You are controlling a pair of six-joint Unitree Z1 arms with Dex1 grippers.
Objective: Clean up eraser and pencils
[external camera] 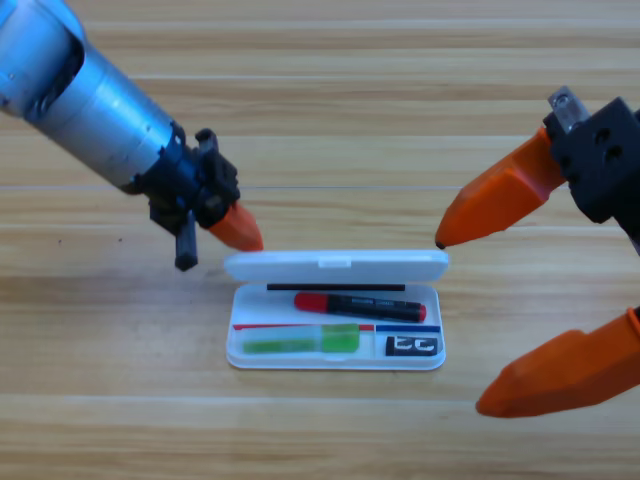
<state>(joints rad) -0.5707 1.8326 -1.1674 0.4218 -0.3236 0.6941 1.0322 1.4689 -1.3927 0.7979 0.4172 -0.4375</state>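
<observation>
A wooden desk (320,100) seen from above, with an open white case (336,355) lying at its centre, the lid (336,265) raised at the far edge. At the left, the left arm reaches down from the upper corner, and its pincer (225,225) ends just beside the lid's left end; only one orange tip shows, so I cannot tell how far it is open or whether it touches the lid, and it holds nothing I can see. Inside the tray, going left to right, the translucent green pencil (300,342) lies along the near side, the black pencil with the red cap (360,305) lies above it toward the middle, and the dark eraser (413,346) sits in the near right corner. All three look already put away, so what remains is probably closing the lid. At the right, the right pincer (458,325) is spread wide and empty, its upper tip just off the lid's right end, its lower tip apart from the tray's right corner. The risk, as I judge it, is that a push on one end of the lid slides or twists the light case across the desk, or the lid snaps down unevenly.
</observation>
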